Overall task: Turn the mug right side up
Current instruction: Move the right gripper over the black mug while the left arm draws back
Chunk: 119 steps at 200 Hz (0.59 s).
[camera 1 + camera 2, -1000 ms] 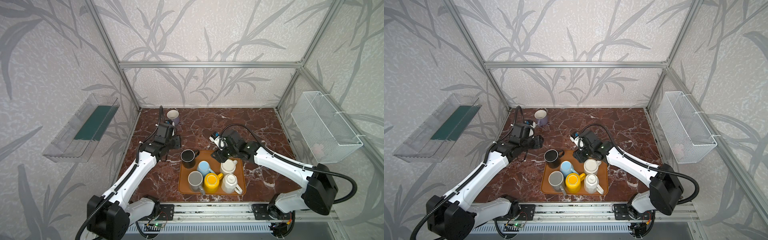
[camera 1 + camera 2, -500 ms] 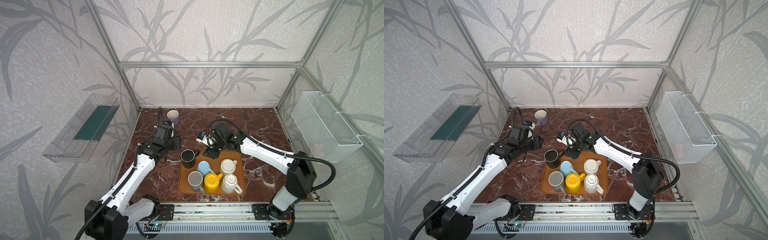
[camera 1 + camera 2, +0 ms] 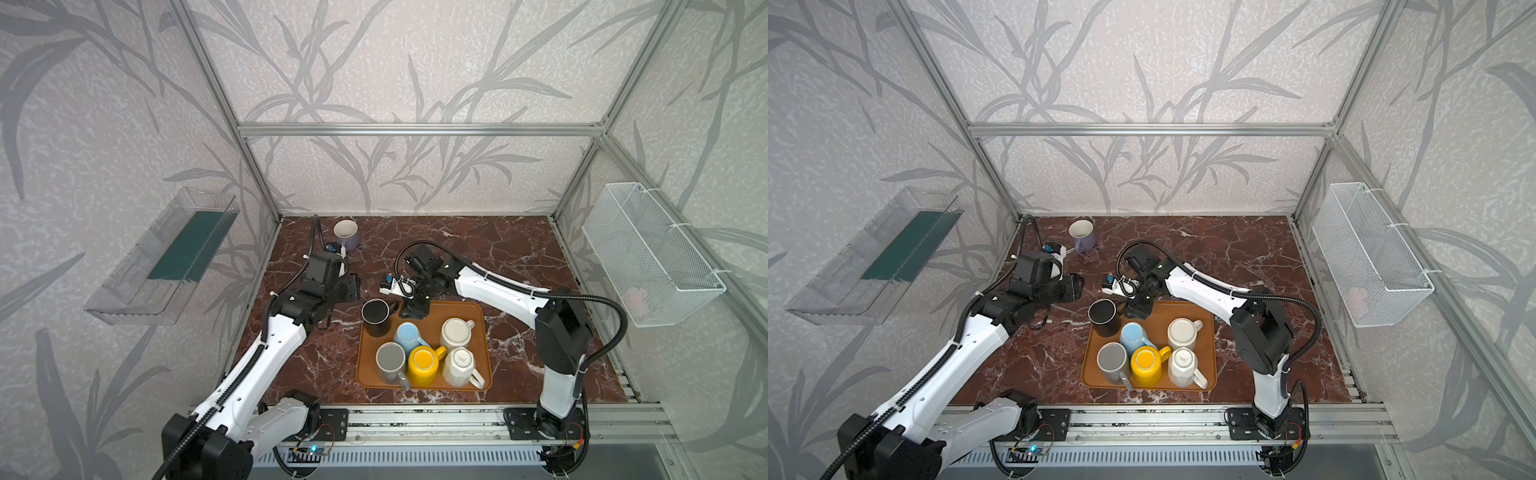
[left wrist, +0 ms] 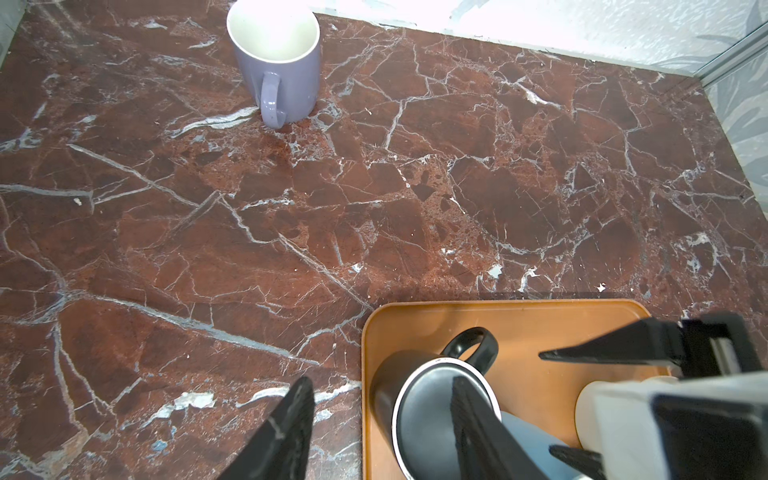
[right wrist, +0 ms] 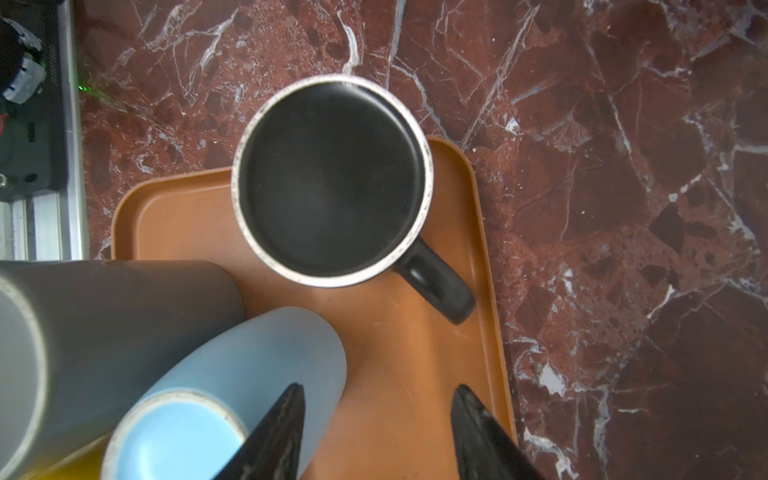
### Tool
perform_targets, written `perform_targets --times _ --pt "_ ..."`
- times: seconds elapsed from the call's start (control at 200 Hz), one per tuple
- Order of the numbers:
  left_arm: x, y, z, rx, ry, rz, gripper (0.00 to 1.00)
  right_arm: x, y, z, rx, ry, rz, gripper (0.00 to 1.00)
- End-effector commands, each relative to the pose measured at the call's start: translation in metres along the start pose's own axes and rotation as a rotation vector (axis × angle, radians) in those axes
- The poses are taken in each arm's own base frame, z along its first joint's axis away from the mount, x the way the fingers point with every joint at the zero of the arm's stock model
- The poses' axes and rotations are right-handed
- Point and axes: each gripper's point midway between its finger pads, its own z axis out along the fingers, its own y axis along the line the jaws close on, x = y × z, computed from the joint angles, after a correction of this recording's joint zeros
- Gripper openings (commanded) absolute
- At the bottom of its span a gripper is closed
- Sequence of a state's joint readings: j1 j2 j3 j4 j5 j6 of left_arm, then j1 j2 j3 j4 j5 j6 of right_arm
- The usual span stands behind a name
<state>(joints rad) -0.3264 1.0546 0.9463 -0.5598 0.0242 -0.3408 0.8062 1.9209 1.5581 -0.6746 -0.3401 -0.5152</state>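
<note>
A black mug (image 3: 376, 318) (image 3: 1104, 316) stands bottom up on the back left corner of the orange tray (image 3: 457, 309) (image 3: 1187, 309), its handle pointing to the right and somewhat back. Seen from the right wrist, the mug's flat base (image 5: 332, 178) has a pale ring. My right gripper (image 3: 415, 311) (image 5: 376, 411) hangs open over bare tray (image 5: 415, 374) just right of the handle, holding nothing. My left gripper (image 3: 353, 289) (image 4: 382, 415) is open above the table left of the mug (image 4: 419, 415), apart from it.
Light blue (image 3: 407, 334), grey (image 3: 390, 359), yellow (image 3: 424, 361), cream (image 3: 455, 332) and white (image 3: 459, 361) mugs crowd the tray, bottoms up. A lilac mug (image 3: 346, 232) stands upright at the back left. A wire basket (image 3: 648, 257) and a clear shelf (image 3: 166, 257) hang on the side walls.
My right arm has swung left, bringing its gripper from beside the cream mug to the black mug's handle. The left arm has barely moved.
</note>
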Motion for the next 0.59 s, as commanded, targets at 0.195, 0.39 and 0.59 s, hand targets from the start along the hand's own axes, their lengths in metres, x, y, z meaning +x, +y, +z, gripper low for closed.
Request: perform_targets --times 0.195,0.39,0.59 --pt "-0.001 0.005 -0.015 -0.028 -0.01 0.016 0.56 -0.003 -0.003 0.018 -0.033 0.041 -0.046 0.57" --pt "-0.001 0.005 -0.014 -0.028 -0.01 0.016 0.56 -0.007 -0.007 0.028 -0.035 0.036 -0.095 0.57" --pt "-0.002 0.005 -0.015 -0.027 -0.011 0.021 0.56 -0.007 -0.016 0.039 -0.019 0.041 -0.144 0.58"
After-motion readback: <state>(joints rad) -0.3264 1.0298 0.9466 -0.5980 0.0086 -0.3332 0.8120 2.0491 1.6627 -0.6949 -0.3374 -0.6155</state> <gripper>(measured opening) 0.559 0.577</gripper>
